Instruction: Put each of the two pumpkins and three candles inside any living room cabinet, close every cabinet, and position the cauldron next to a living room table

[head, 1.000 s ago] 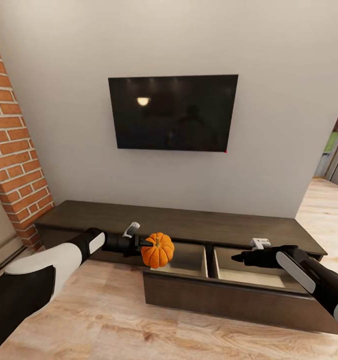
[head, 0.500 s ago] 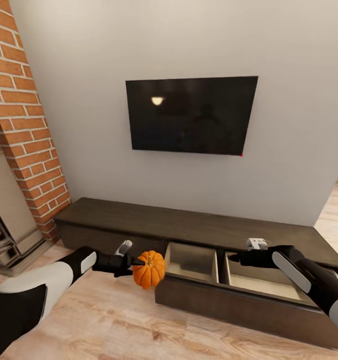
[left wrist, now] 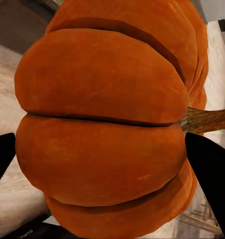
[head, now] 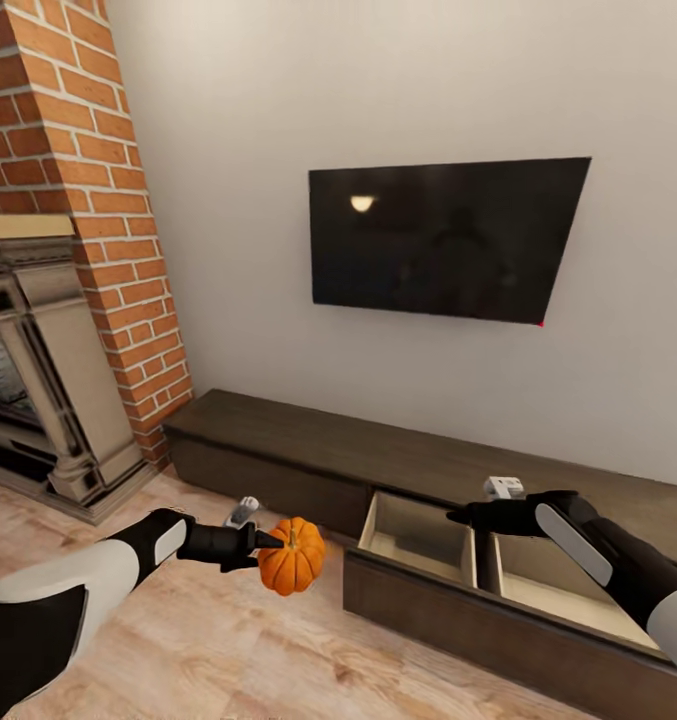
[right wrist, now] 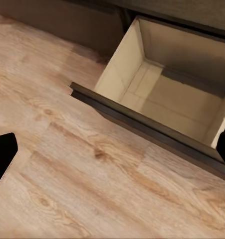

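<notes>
The cabinet (head: 308,440) runs along the wall under the television (head: 443,240), with the fireplace (head: 48,390) to its left. Its drawer (head: 418,535) stands pulled out over the floor (head: 228,650). The pumpkin (head: 291,556) hangs in the left claw (head: 263,545) above the floor, left of the drawer. The right claw (head: 463,516) hovers over the drawer.

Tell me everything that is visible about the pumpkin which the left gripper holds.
The pumpkin is small, round and bright orange, with deep ribs between smooth matte segments and a short brownish stem on top. It stands about upright, held in the air by the left gripper, whose two dark fingers press its sides in the left wrist view. It hangs over the wooden floor, to the left of the open drawer of the dark cabinet, touching nothing else.
</notes>
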Controlling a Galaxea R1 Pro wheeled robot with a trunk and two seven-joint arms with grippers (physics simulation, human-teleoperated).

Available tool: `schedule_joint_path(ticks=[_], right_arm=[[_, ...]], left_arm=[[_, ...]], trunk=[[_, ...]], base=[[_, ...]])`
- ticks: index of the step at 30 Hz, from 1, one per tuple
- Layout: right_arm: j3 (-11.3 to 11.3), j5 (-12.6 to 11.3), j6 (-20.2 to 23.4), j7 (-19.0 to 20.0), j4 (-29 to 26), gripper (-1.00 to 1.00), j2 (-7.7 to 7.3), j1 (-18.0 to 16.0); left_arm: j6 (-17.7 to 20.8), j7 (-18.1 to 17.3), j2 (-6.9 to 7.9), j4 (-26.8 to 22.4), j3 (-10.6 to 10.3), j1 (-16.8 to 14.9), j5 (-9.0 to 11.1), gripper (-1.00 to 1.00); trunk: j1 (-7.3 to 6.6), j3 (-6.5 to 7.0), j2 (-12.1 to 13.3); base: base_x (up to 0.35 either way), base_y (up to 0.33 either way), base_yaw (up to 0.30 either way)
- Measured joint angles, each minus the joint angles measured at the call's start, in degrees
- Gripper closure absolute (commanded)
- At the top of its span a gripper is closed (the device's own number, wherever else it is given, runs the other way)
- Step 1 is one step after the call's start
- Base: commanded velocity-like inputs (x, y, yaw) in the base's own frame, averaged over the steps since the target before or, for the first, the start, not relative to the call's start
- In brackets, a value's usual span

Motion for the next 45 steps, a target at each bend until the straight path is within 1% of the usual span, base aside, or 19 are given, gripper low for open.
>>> schedule_joint_path(ticks=[3, 7, 12, 15, 20, 22, 25, 29, 30, 31, 33, 36, 37, 38, 39, 40, 42, 43, 45], right_arm=[[0.0, 0.0, 0.0, 0.0, 0.0, -1.00, 0.42, 0.0], [0.0, -0.1, 0.0, 0.0, 0.0, -1.00, 0.61, 0.0], [0.3, -0.1, 0.1, 0.0, 0.1, -1.00, 2.07, 0.0], [1.5, 0.0, 0.0, 0.0, 0.2, -1.00, 2.40, 0.0], [2.1, 0.0, 0.0, 0.0, 1.3, -1.00, 2.83, 0.1], [2.2, 0.1, 0.0, 0.0, 2.8, -1.00, 3.81, 0.1], [2.2, 1.4, -0.1, -0.1, 5.2, -1.00, 5.73, 0.1], [2.2, 6.7, -1.1, -0.1, 9.1, -1.00, 9.07, 0.1], [2.1, 7.6, -1.9, -0.1, 10.3, -1.00, 10.22, 0.1], [2.1, 7.9, -2.2, -0.1, 10.8, -1.00, 10.62, 0.1], [2.2, 9.5, -4.3, -0.1, 14.5, -1.00, 12.85, 0.1], [2.2, 12.1, -6.5, -0.1, 17.4, -1.00, 14.51, 0.1], [2.2, 13.6, -7.5, -0.1, 18.7, -1.00, 15.64, 0.1], [2.1, 14.3, -7.9, -0.1, 19.7, -1.00, 16.17, 0.1], [2.1, 14.7, -8.2, -0.1, 21.1, -1.00, 16.74, 0.1], [2.1, 15.1, -9.1, -0.1, 23.4, -1.00, 17.70, 0.1], [2.1, 15.6, -11.8, -0.1, 27.2, -1.00, 18.92, 0.1], [2.1, 15.9, -13.7, -0.1, 29.2, -1.00, 19.33, 0.1], [2.1, 16.6, -17.0, -0.1, 32.5, -1.00, 19.88, 0.1]], left_arm=[[-0.4, 0.0, 1.18, 0.0, -0.1, 0.0, 0.0, 1.00], [-0.5, -0.1, 2.16, -0.1, 0.0, 0.1, 0.1, 1.00], [-0.4, -0.1, 2.39, 0.0, -0.1, 0.6, 0.1, 1.00], [-0.5, 0.0, 2.42, 0.3, 0.0, 0.9, 0.1, 1.00], [-0.5, -0.1, 2.39, 2.2, 0.1, 1.7, 0.2, 1.00], [-0.6, -0.1, 2.36, 2.4, -0.4, 2.1, 0.0, 1.00], [-1.0, -0.1, 2.36, 2.4, 0.2, 2.2, 0.2, 1.00], [-1.8, 0.0, 2.08, 2.4, 0.1, 2.3, 0.2, 1.00], [-1.8, 0.0, 1.92, 2.4, 0.2, 2.3, 0.2, 1.00], [-1.8, 0.0, 1.86, 2.4, 0.4, 2.3, 0.3, 1.00], [-1.8, 0.1, 1.70, 2.4, 0.7, 2.5, 0.3, 1.00], [-1.9, 0.2, 1.88, 2.5, -0.2, 4.5, -0.1, 1.00], [-2.6, 1.2, 1.92, 2.6, 0.6, 5.8, 0.1, 1.00], [-3.6, 2.3, 1.88, 2.6, -0.4, 6.6, -0.3, 1.00], [-5.1, 4.1, 1.75, 2.6, -0.5, 7.5, -0.3, 1.00], [-7.0, 6.9, 1.43, 2.4, 0.4, 8.8, 0.1, 1.00], [-8.8, 10.2, 1.02, 2.1, -0.5, 10.5, -0.3, 1.00], [-9.2, 11.1, 0.92, 2.0, 0.0, 11.4, -0.1, 1.00], [-9.9, 12.0, 0.81, 2.0, 0.0, 13.0, 0.0, 1.00]], trunk=[[-0.66, 0.54, 1.2], [-1.54, 1.26, 2.8], [-2.64, 2.15, 4.8], [-3.29, 2.69, 6.0], [-4.39, 3.59, 8.0], [-4.83, 3.95, 8.8], [-5.49, 4.49, 10.0], [-6.37, 5.20, 11.6], [-6.59, 5.38, 12.0], [-6.81, 5.57, 12.4], [-7.25, 5.92, 13.2], [-7.91, 6.46, 14.4], [-8.12, 6.63, 14.8], [-8.34, 6.81, 15.2], [-8.56, 6.99, 15.6], [-8.78, 7.17, 16.0], [-9.22, 7.53, 16.8], [-9.44, 7.71, 17.2], [-9.88, 8.07, 18.0]], base=[[0.000, 0.000, 0.286], [0.000, 0.000, 0.286], [0.000, 0.000, 0.286], [0.000, 0.000, 0.288], [0.000, 0.000, 0.289], [0.000, 0.000, 0.290], [0.000, 0.000, 0.290], [0.000, 0.000, 0.290], [0.000, 0.000, 0.290], [0.000, 0.000, 0.290], [0.000, 0.000, 0.290], [0.000, 0.000, 0.290], [0.000, 0.000, 0.290], [0.000, 0.000, 0.290], [0.000, 0.000, 0.290], [0.000, 0.000, 0.290], [0.000, 0.000, 0.290], [0.000, 0.000, 0.290], [0.000, 0.000, 0.290]])
